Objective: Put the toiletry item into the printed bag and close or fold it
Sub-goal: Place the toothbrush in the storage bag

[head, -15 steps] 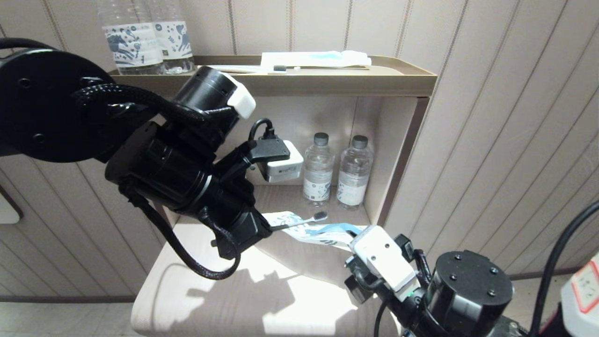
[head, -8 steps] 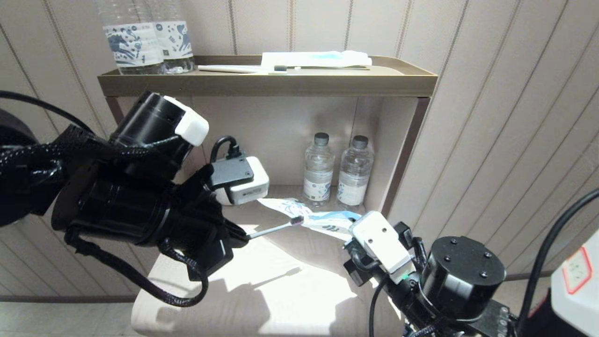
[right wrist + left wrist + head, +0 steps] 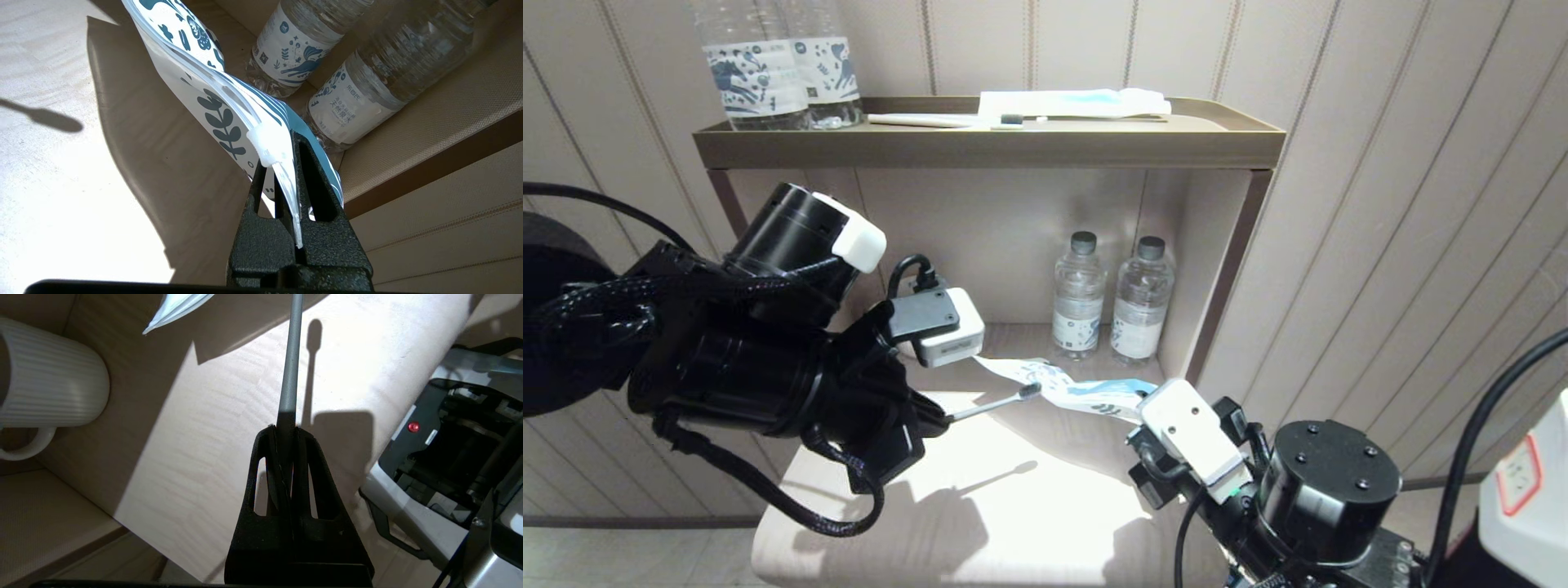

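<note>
From the head view we see our left gripper (image 3: 935, 420) clamped on the handle of the toothbrush (image 3: 996, 402), whose bristled head points toward the printed bag (image 3: 1070, 390). Our right gripper (image 3: 288, 167) is closed on the bag's strip-seal edge and holds the bag in the air above the pale lower shelf surface (image 3: 1029, 506).

The left wrist view adds what the head view hides: the black fingers (image 3: 314, 457) pressed tight on the slim handle, and a ribbed white mug (image 3: 45, 379) standing upright on a lower ledge beside the shelf. Only a corner of the bag shows there, apart from the brush shaft. The right wrist view shows the leaf print close up and the clear seal strip running up from the jaws; whether the bag's mouth stands open we cannot quite tell from here.

Two water bottles (image 3: 1111, 298) stand just behind the bag, against the back of the alcove, and the side wall (image 3: 1217, 286) is near the right gripper. The sunlit shelf under brush and bag is bare. On the top shelf (image 3: 988, 143) rest two more bottles (image 3: 780, 69), a white-and-blue packet (image 3: 1074, 102) and another toothbrush (image 3: 947, 120).
</note>
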You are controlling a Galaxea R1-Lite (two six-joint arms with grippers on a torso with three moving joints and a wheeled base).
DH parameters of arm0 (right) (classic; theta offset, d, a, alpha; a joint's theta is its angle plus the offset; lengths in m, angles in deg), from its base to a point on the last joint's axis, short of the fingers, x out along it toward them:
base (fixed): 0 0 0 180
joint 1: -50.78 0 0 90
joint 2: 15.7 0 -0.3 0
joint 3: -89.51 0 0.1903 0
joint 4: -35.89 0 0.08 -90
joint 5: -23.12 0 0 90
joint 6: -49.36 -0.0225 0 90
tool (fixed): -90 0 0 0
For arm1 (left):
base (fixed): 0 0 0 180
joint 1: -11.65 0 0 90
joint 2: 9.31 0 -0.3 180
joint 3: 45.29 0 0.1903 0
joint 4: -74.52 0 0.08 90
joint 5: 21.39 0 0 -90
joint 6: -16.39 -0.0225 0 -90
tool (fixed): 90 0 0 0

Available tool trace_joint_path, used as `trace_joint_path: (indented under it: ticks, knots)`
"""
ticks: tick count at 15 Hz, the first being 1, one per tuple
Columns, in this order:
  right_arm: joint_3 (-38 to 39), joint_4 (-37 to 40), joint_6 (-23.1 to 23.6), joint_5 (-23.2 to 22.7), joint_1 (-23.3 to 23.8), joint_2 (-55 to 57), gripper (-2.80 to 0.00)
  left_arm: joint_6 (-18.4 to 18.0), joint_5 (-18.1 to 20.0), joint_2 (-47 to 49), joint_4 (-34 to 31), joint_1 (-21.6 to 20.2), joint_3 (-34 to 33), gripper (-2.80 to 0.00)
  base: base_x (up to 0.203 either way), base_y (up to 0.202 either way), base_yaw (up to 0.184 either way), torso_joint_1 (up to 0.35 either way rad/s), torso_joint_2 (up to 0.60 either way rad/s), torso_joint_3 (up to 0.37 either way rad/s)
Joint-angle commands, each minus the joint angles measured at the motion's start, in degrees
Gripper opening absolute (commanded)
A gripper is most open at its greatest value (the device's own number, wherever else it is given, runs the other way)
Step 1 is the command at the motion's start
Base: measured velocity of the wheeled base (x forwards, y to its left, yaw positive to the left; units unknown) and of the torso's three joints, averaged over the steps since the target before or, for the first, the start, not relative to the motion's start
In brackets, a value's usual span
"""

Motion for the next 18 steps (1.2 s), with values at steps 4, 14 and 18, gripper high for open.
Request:
trace_joint_path:
  ticks: [4,14,18]
  knots:
    - [0.09,-2.72,0.14,0.04,0.11,1.64,-2.80,-0.38,0.30,5.95,0.14,-2.07,1.55,-2.80,0.000,0.000,0.000,0.000,0.00,0.000]
    - [-0.10,-2.72,-0.12,0.04,-0.11,3.16,-2.80,-0.59,0.10,7.75,1.67,-0.77,1.09,-2.80,0.000,0.000,0.000,0.000,0.00,0.000]
    - [0.07,-2.72,-0.30,-0.03,0.02,4.31,-2.80,-0.59,-0.22,5.96,1.76,0.75,1.62,-2.80,0.000,0.000,0.000,0.000,0.00,0.000]
